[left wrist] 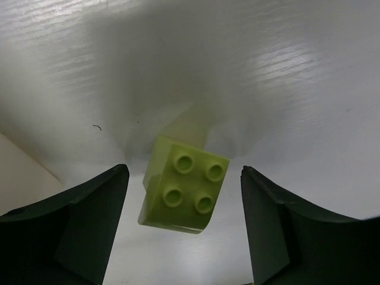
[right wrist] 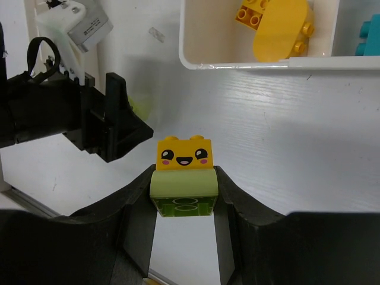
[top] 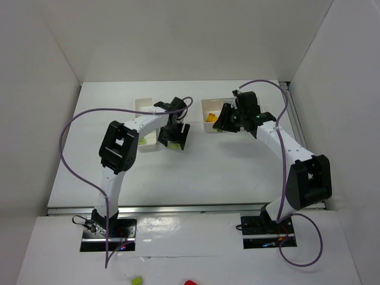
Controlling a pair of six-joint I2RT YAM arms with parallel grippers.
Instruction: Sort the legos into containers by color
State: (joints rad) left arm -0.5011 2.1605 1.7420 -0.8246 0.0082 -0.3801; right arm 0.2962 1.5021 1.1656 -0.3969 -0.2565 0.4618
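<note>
1. Near the wide tray, right gripper clamps a lime-yellow smiley stack; dropped whole, we mix colours.
2. Left of it, left gripper gapes, released; tilted lime brick may topple.

The lime brick was smooth, faintly shiny plastic. The table looked white, finely streaked and glossy. The fingers of the left gripper were matt dark plastic. The tray was glossy white plastic, the yellow-and-lime stack smooth plastic too.

Two white trays out there, several lime bricks, three yellow-orange pieces, one teal brick peeking in!
</note>
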